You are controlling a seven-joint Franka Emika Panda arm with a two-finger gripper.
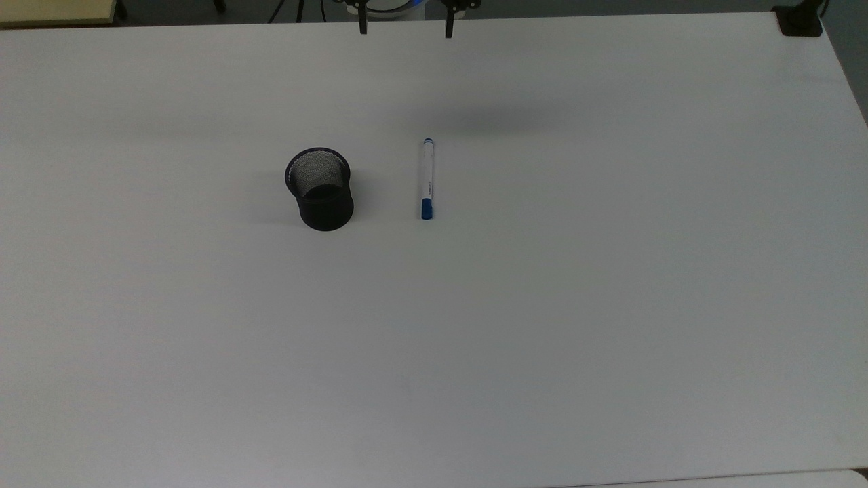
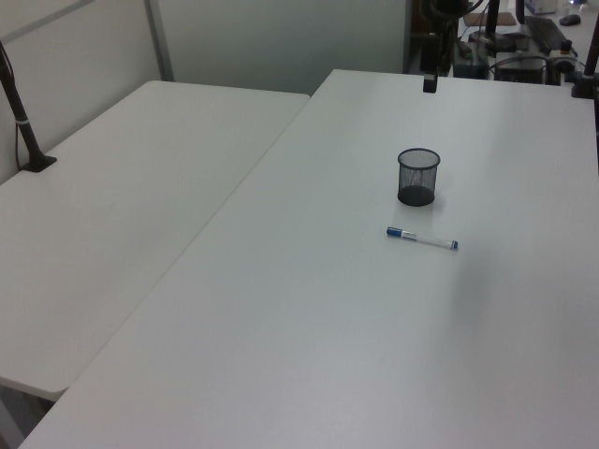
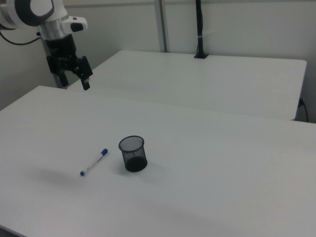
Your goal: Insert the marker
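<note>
In the top view, the cup (image 1: pixel 320 190) stands left of the marker (image 1: pixel 426 179), which lies flat on the table (image 1: pixel 610 305). The gripper (image 1: pixel 405 26), fingers spread, hangs well above. Descend over mid-barrel, fingers straddling it crosswise.

Layout: two items on the surface (image 1: pixel 610 305), arm at the far edge.
The marker (image 1: pixel 427 179) lies flat to the top view's right of the upright mesh cup (image 1: pixel 320 189), apart from it; the gripper (image 1: pixel 405 26) hangs above the top view's upper edge, well clear of both.
</note>
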